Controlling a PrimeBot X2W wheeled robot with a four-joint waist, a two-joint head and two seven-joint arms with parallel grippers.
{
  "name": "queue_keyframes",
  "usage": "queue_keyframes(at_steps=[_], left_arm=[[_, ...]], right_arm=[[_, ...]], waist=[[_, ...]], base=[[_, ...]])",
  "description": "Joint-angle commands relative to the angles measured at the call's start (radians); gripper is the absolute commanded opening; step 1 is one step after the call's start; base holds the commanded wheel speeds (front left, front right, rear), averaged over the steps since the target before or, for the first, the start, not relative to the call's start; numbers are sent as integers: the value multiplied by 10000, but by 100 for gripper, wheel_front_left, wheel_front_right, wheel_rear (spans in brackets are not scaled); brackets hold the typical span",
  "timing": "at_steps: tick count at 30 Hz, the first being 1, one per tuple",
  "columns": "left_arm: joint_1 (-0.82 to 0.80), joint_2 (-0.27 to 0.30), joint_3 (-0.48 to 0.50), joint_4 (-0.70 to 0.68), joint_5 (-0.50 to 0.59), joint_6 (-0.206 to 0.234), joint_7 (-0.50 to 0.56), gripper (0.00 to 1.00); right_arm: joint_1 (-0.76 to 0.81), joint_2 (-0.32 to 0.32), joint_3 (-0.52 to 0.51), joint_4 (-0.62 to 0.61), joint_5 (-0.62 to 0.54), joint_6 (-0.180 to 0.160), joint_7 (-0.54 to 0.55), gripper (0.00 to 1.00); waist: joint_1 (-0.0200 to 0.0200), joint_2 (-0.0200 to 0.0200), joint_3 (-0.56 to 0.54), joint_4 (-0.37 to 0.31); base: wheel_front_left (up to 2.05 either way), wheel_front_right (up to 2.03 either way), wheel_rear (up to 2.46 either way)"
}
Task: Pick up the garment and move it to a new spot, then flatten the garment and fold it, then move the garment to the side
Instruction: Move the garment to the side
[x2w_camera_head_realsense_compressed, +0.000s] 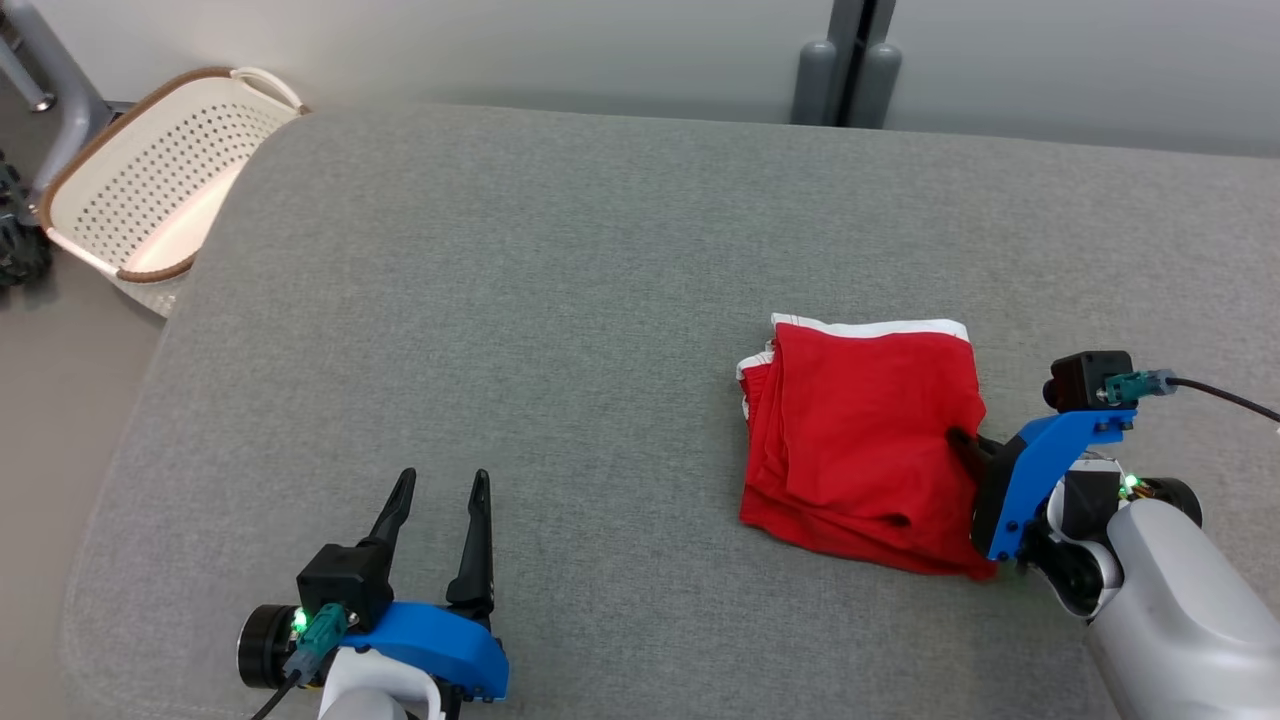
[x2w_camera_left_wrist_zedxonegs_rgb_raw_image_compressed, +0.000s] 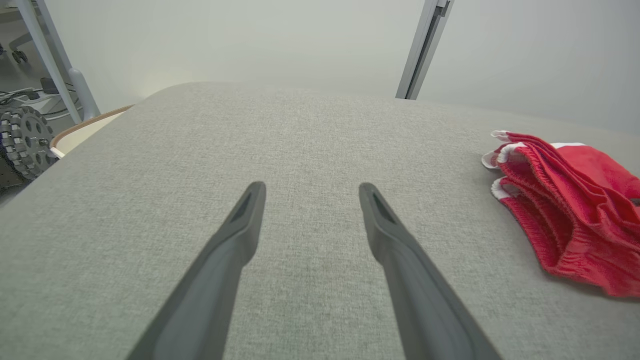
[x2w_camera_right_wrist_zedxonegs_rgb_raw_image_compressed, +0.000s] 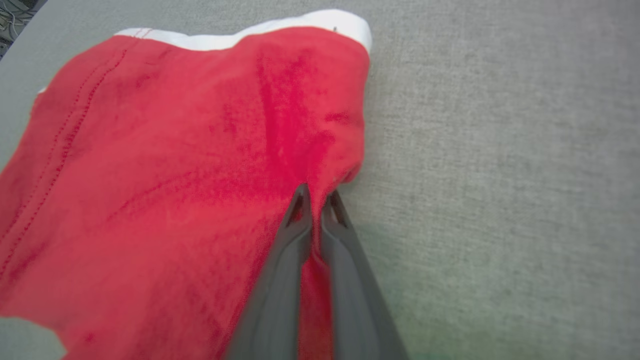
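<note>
Far left: a pale perforated basket (x2w_camera_head_realsense_compressed: 150, 180) with a brown rim stands off the rounded corner of the table (x2w_camera_head_realsense_compressed: 560, 250), well ahead and to the left of the left gripper (x2w_camera_head_realsense_compressed: 444, 478). In the left wrist view a sliver of the basket (x2w_camera_left_wrist_zedxonegs_rgb_raw_image_compressed: 90, 122) shows, with a black toothed wheel (x2w_camera_left_wrist_zedxonegs_rgb_raw_image_compressed: 25, 140) at the left margin. The left gripper is low over the near left part of the grey cloth-covered table, fingers pointing away from the robot and spread wide, with nothing between them. Its wrist view shows the left gripper (x2w_camera_left_wrist_zedxonegs_rgb_raw_image_compressed: 312, 189) with bare grey cloth between and ahead of the fingers. A grey post (x2w_camera_head_realsense_compressed: 850, 60) stands beyond the table's far edge. The garment (x2w_camera_head_realsense_compressed: 860, 440) is red with white trim along its far edge and folded into a rough rectangle. It lies on the table well to the right of the left gripper and slightly ahead of it. In the left wrist view the garment (x2w_camera_left_wrist_zedxonegs_rgb_raw_image_compressed: 575, 210) sits at the right margin, its stacked edges facing that gripper. The right gripper (x2w_camera_head_realsense_compressed: 962, 440) is at the garment's right edge, about midway along, fingers pointing left into the cloth. Its wrist view shows the right gripper (x2w_camera_right_wrist_zedxonegs_rgb_raw_image_compressed: 316, 192) drawn together with a ridge of red fabric pinched between the tips. There the garment (x2w_camera_right_wrist_zedxonegs_rgb_raw_image_compressed: 175, 175) spreads ahead and left of the fingers, with bare table (x2w_camera_right_wrist_zedxonegs_rgb_raw_image_compressed: 500, 150) to their right.
</note>
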Motion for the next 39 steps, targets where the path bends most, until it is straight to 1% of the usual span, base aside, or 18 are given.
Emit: queue_keyframes(at_steps=[1, 7, 10, 15, 18, 22, 25, 27, 32, 36, 39], left_arm=[[-129, 7, -10, -14, 91, -42, -44, 100], [-128, -46, -117, -120, 179, -104, -44, 100], [-161, -61, -186, -173, 233, -162, -44, 100], [-288, 11, -240, -245, 279, -160, -35, 100], [-459, 88, -304, -285, 353, -167, 28, 100], [-679, 186, -438, -361, 456, -208, 195, 100], [-819, 264, -484, -432, 494, -216, 300, 100], [-854, 318, -500, -473, 498, -217, 332, 100], [-877, 331, -569, -533, 481, -175, 379, 100], [-848, 297, -558, -520, 393, -115, 327, 100], [-800, 253, -565, -522, 352, -82, 296, 100]], right_arm=[[-184, -198, 107, 5, 111, 2, -213, 0], [-320, -730, 603, -219, 170, 2, -667, 0], [-389, -1001, 741, -385, 233, 3, -765, 0], [-503, -1266, 797, -666, 335, 2, -854, 0], [-602, -1216, 747, -735, 365, 3, -964, 0], [-688, -1007, 675, -609, 374, 3, -1204, 0], [-749, -845, 688, -465, 406, 3, -1379, 0], [-832, -805, 707, -361, 383, 3, -1491, 0], [-1122, -846, 791, -78, 208, 3, -1742, 0], [-1443, -1139, 949, 31, 27, 3, -1743, 0], [-1691, -1583, 1160, 66, -213, 2, -1562, 0]], waist=[[0, -2, -75, -219], [0, -2, -135, -1260], [0, -2, -82, -2005], [0, -2, 220, -3457], [0, -2, 454, -4243], [0, -2, 709, -4931], [0, -2, 827, -5161], [0, -2, 872, -5197], [0, -2, 892, -4931], [0, -2, 843, -4531], [0, -2, 801, -4211]], base=[[0, 0, 0], [0, 0, 0], [0, 0, 0], [0, 0, 0], [0, 0, 0], [0, 0, 0], [0, 0, 0], [0, 0, 0], [0, 0, 0], [0, 0, 0], [0, 0, 0]])
